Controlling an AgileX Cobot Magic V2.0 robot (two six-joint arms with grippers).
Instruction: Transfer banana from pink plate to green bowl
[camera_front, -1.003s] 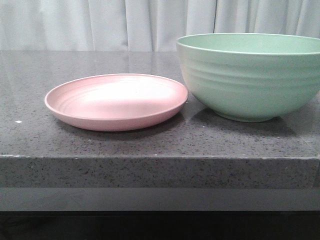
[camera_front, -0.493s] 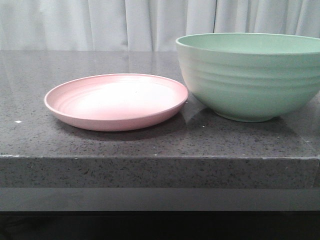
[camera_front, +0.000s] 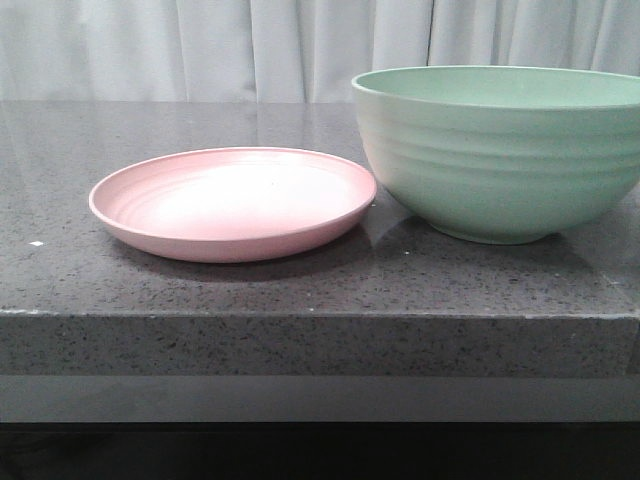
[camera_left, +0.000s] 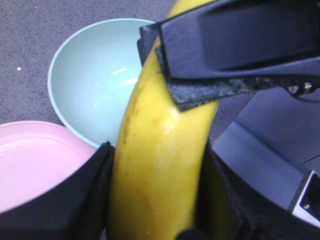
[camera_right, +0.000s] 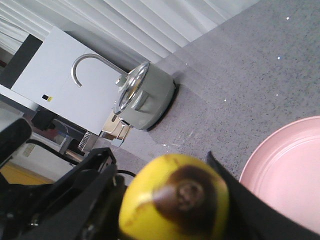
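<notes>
One banana (camera_left: 160, 165), one pink plate (camera_front: 232, 203), one green bowl (camera_front: 500, 150)

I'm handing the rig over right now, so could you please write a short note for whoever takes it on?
Left gripper: shut on the banana, fingers on both sides.
Right gripper: also appears shut on the banana, gripping near one end.
The banana is off the table and out of the front view, held above the dishes.
The pink plate is bare, so the pickup is done.
The green bowl holds nothing.
Left to do: one gripper lets go, the other carries the banana over the bowl and drops it in.
</notes>
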